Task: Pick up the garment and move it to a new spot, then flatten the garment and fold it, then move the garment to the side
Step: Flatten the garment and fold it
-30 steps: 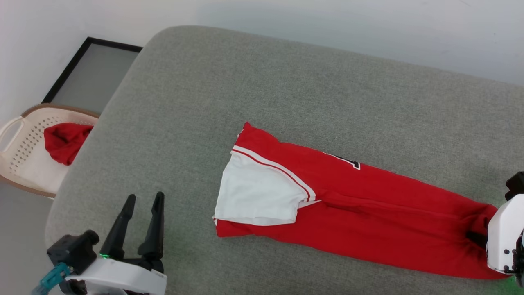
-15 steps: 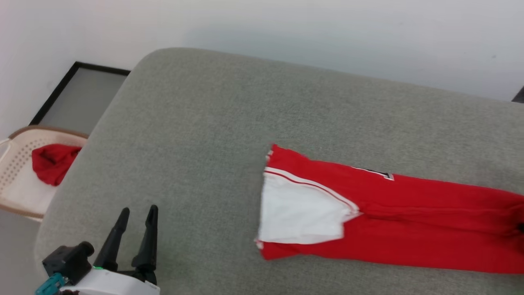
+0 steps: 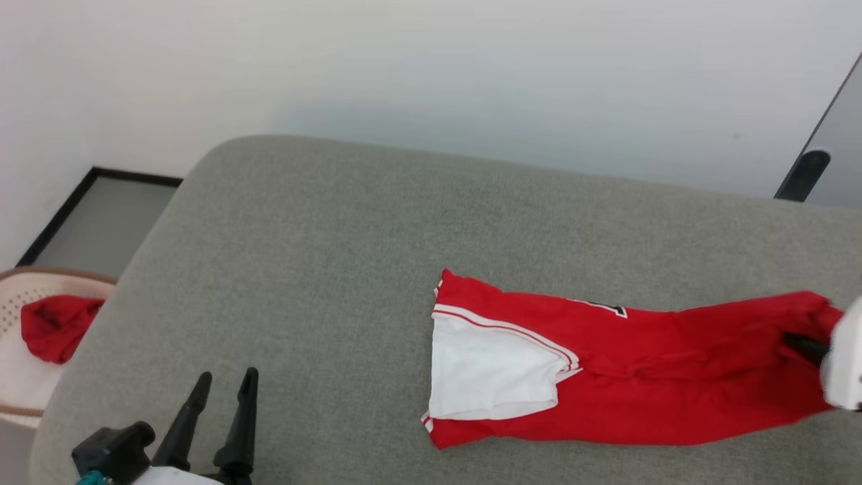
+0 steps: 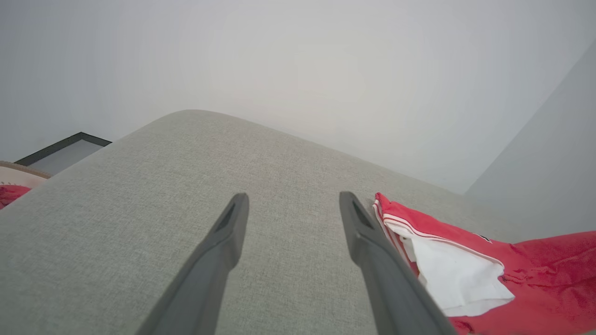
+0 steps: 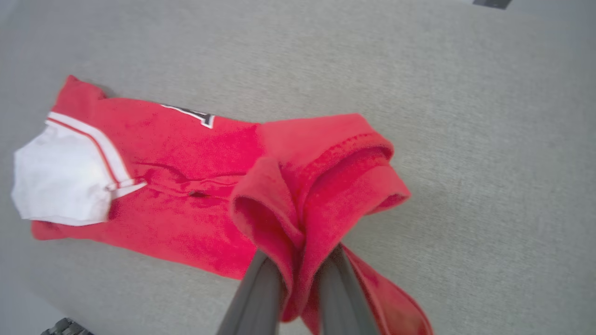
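Note:
The garment (image 3: 646, 364), a red jersey T-shirt folded into a long strip, lies across the grey cushion (image 3: 323, 256) with its white sleeve (image 3: 491, 370) on top at the left end. My right gripper (image 3: 805, 347) is shut on the garment's bottom hem at the right end and holds it lifted; in the right wrist view the red hem (image 5: 321, 186) bunches up between the two fingers (image 5: 253, 298). My left gripper (image 3: 222, 387) stands open at the lower left, apart from the garment, with nothing between its fingers (image 4: 219, 251). A bit of the black number print (image 5: 191, 113) shows.
A cream perforated basket (image 3: 20, 391) beside the cushion's left edge holds a plain red bunched cloth (image 3: 57, 323). Grey floor edged by a black skirting strip along the wall shows behind it. White wall runs behind the cushion, and a dark post (image 3: 801, 175) stands at the far right.
The head camera has tilted, shifting the whole picture down. My right gripper has lifted the garment's hem end and drawn it up and back, shortening the strip. The left gripper keeps its pose.

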